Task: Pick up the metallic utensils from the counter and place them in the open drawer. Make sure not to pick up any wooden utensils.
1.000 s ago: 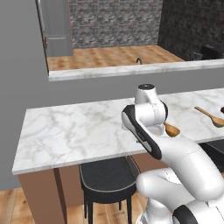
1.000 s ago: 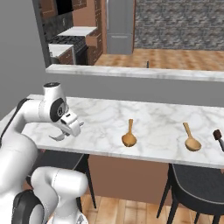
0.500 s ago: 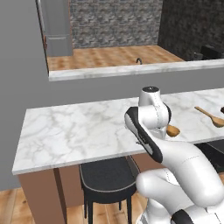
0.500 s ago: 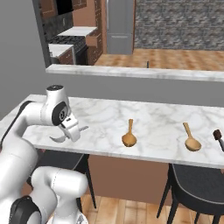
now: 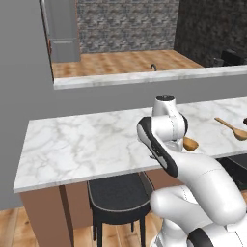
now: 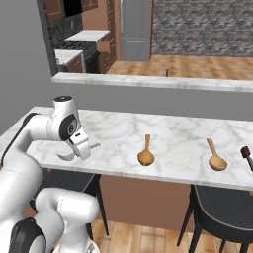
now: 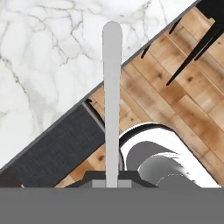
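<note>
arm folded low, tool clamped on what looks like the fork, over the counter edge.

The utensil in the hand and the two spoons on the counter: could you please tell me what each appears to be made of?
The utensil clamped in the hand looks like metal: a flat, pale silver-grey strip with a smooth, even sheen. The two spoons look wooden, tan-orange and matte. The counter looks like polished white marble, going by its grey veins, though the rendering leaves that open.
</note>
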Controlling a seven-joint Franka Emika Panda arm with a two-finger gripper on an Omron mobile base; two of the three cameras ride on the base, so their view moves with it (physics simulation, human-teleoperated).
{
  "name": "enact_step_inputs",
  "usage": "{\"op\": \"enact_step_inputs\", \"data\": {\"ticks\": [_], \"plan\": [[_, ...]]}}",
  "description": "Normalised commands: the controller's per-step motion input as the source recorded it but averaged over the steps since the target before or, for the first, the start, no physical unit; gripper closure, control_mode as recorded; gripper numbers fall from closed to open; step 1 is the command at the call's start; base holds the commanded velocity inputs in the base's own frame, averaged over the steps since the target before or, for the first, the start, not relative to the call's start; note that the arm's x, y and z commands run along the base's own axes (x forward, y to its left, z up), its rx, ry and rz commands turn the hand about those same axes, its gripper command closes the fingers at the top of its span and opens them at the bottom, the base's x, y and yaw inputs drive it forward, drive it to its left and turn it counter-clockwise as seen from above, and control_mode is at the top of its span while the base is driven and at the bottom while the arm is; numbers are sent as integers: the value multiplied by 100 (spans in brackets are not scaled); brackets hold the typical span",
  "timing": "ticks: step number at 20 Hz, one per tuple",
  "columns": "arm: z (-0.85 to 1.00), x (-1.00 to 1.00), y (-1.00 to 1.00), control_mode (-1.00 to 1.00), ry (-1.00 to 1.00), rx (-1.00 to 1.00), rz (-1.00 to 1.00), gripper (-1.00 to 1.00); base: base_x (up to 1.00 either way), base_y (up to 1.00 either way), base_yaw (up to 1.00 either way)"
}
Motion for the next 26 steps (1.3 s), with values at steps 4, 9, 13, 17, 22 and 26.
{"op": "enact_step_inputs", "data": {"ticks": [4, 9, 13, 17, 22, 26], "plan": [[0, 0, 0, 100, 0, 0, 0, 100, 0, 0, 0], [0, 0, 0, 100, 0, 0, 0, 100, -9, -8, -3], [0, 0, 0, 100, 0, 0, 0, 100, -20, -37, -7], [0, 0, 0, 100, 0, 0, 0, 100, -20, -77, -9], [0, 0, 0, 100, 0, 0, 0, 100, -4, -100, -15], [0, 0, 0, 100, 0, 0, 0, 100, -7, -100, -14]]}}
